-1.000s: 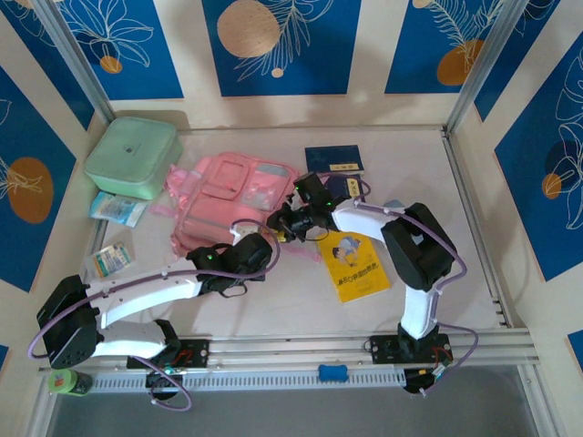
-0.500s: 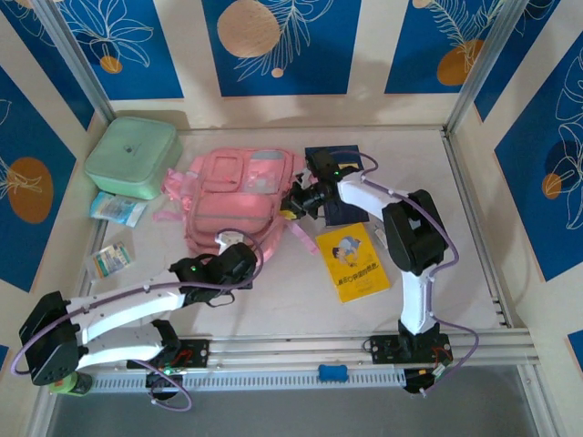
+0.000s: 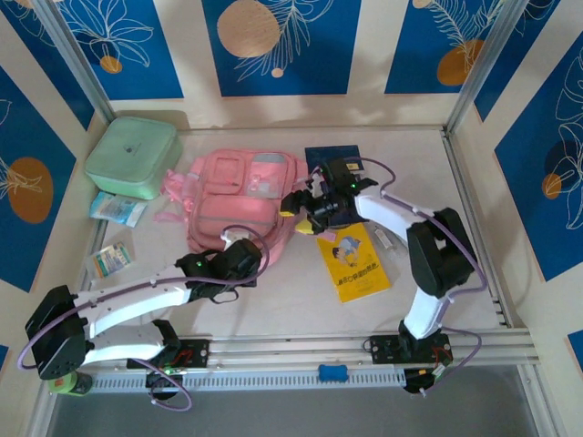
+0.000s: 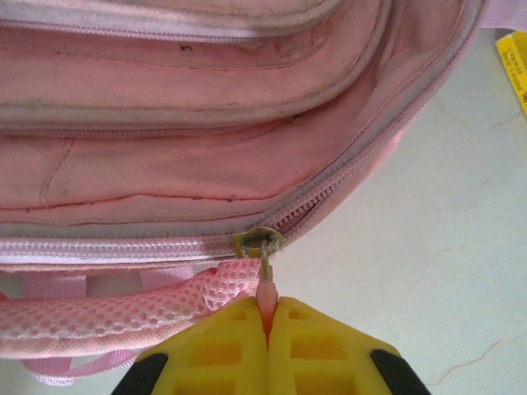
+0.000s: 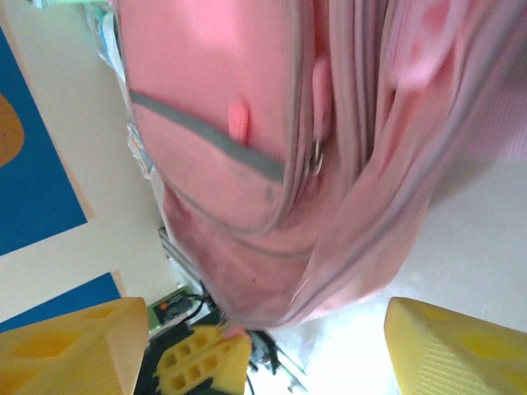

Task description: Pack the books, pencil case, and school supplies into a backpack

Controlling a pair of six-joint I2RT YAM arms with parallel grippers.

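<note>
Left wrist view: the pink zipper pull [image 4: 265, 284] of the backpack [image 4: 206, 164] is being pinched between the fully closed pads of the left end effector [image 4: 268, 309], with the metal slider [image 4: 257, 242] sitting just above them on the main zip track. The step in hand is being judged as the opening of the main compartment, since nothing is being packed yet. The backpack is lying flat in the middle of the table [image 3: 437, 182], with the yellow book [image 3: 353, 264] just to its right and a navy book [image 3: 332, 157] behind the right arm. The right end effector [image 3: 293, 202] is being held wide open at the bag's right edge and is gripping nothing (its yellow fingers [image 5: 66, 346] are standing well apart in the right wrist view). For a clean run, the pull is best being drawn along the line of the track rather than away from the bag, so that the slider is not being jammed sideways. The soft fabric is likely being dragged along otherwise, so a brace from the right end effector beside the zip is being called for. The mesh strap [image 4: 123, 309] beside the slider is being kept clear of the teeth.
</note>
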